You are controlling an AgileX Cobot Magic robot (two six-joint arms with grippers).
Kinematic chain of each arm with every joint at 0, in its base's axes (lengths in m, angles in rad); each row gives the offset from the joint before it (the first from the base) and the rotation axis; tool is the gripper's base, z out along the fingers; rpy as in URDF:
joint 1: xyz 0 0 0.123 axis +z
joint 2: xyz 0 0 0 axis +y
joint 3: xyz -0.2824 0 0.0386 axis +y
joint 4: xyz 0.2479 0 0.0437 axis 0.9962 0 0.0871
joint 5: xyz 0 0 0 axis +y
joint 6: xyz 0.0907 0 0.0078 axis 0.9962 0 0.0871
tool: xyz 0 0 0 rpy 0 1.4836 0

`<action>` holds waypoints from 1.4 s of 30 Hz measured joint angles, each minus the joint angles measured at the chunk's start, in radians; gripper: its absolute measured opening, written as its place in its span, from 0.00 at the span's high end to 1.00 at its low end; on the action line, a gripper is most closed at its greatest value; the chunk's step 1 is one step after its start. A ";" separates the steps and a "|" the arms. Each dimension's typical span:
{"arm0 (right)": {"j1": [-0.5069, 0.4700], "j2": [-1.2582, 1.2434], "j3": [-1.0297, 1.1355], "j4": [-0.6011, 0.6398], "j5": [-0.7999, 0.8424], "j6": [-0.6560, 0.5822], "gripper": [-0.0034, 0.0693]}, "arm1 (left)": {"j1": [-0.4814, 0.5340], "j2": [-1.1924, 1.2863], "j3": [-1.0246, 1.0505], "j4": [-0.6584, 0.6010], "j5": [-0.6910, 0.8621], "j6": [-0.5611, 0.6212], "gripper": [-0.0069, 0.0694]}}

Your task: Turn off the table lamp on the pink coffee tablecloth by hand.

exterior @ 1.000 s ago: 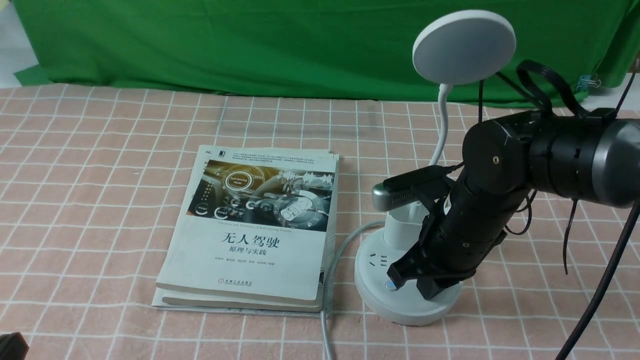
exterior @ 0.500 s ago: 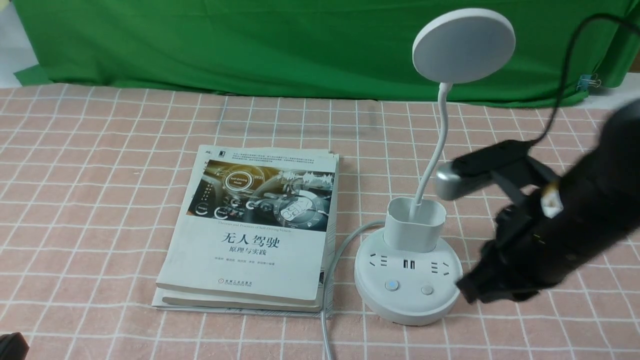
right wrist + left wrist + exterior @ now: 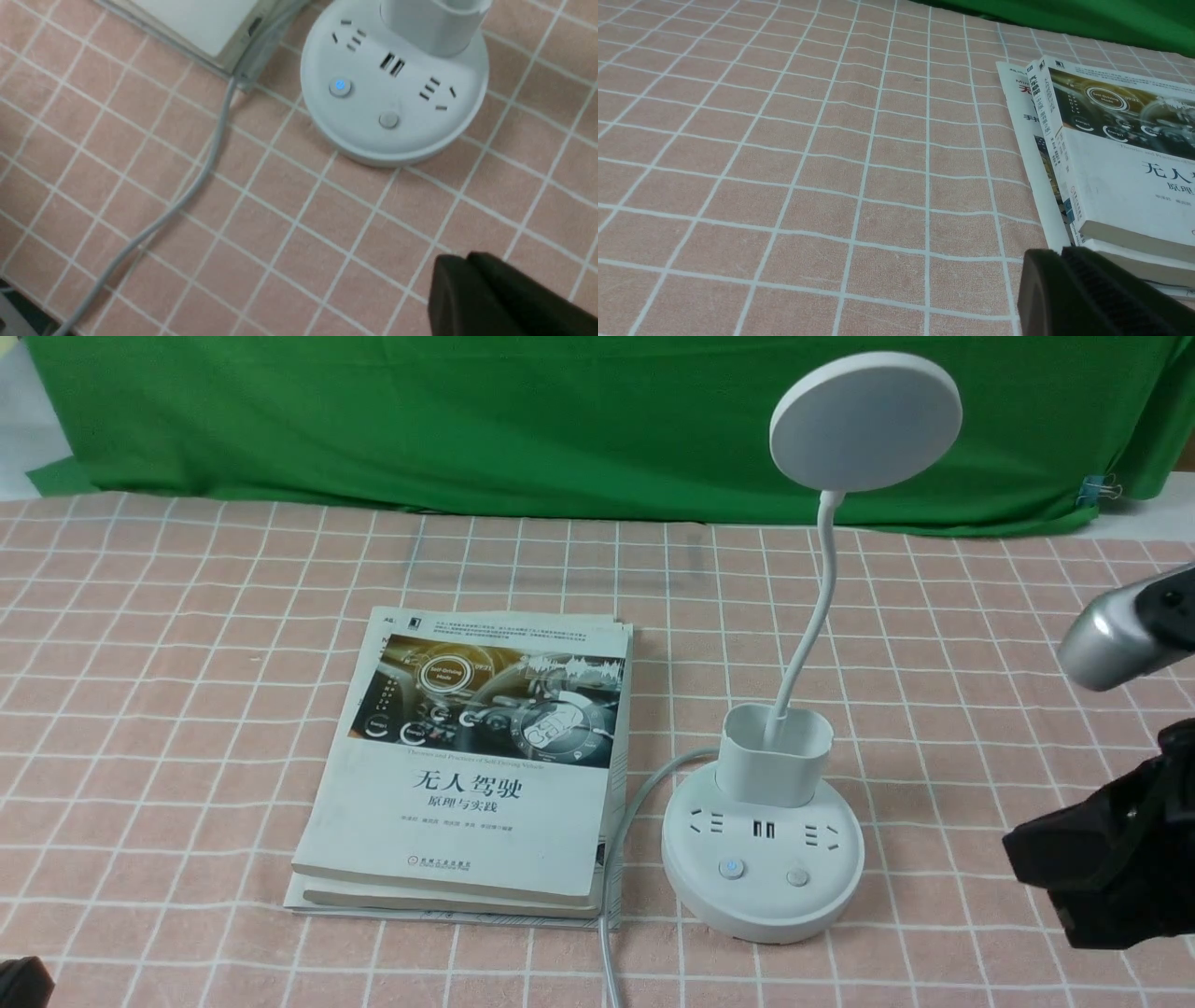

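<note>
The white table lamp [image 3: 763,859] stands on the pink coffee tablecloth [image 3: 187,691], right of centre. Its flat disc head [image 3: 865,422] looks unlit. Its round base shows in the right wrist view [image 3: 395,88] with two buttons; one [image 3: 339,86] has a blue mark. My right gripper [image 3: 1032,859] is shut and empty at the right edge of the front view, well clear of the base, and also shows in the right wrist view [image 3: 460,268]. My left gripper [image 3: 1057,261] is shut and empty, low over the cloth beside the books.
Three stacked books [image 3: 476,765] lie left of the lamp, and also show in the left wrist view [image 3: 1106,154]. The lamp's grey cable [image 3: 611,933] runs along the books toward the front edge. A green backdrop cloth [image 3: 467,420] hangs behind.
My right arm has pulled away from the lamp base to the right, from over the buttons to the right edge of the front view. The lamp and books have not moved.
</note>
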 joint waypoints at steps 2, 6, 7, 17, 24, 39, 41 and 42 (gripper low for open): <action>0.000 -0.036 0.000 -0.028 -0.034 -0.007 0.85 | 0.000 0.000 0.000 0.000 0.000 0.000 0.90; -0.004 -0.074 0.017 -0.079 -0.081 -0.007 0.87 | 0.000 0.000 0.000 0.000 0.000 0.000 0.90; -0.015 -0.090 0.038 -0.093 -0.113 -0.007 0.89 | 0.000 0.000 0.000 0.000 0.000 0.000 0.90; -0.342 -0.465 0.569 -0.113 -0.539 0.000 0.90 | 0.000 0.000 0.000 0.000 0.000 0.000 0.90; -0.472 -0.803 0.888 -0.115 -0.682 -0.047 0.90 | 0.000 0.000 0.000 0.000 0.000 0.000 0.90; -0.482 -0.972 0.904 -0.127 -0.549 -0.052 0.89 | 0.000 0.000 0.000 0.000 0.000 0.000 0.90; -0.482 -0.972 0.904 -0.127 -0.549 -0.052 0.89 | 0.000 0.000 0.000 0.000 0.000 0.000 0.90; -0.482 -0.972 0.904 -0.127 -0.549 -0.052 0.89 | 0.000 0.000 0.000 0.000 0.000 0.000 0.90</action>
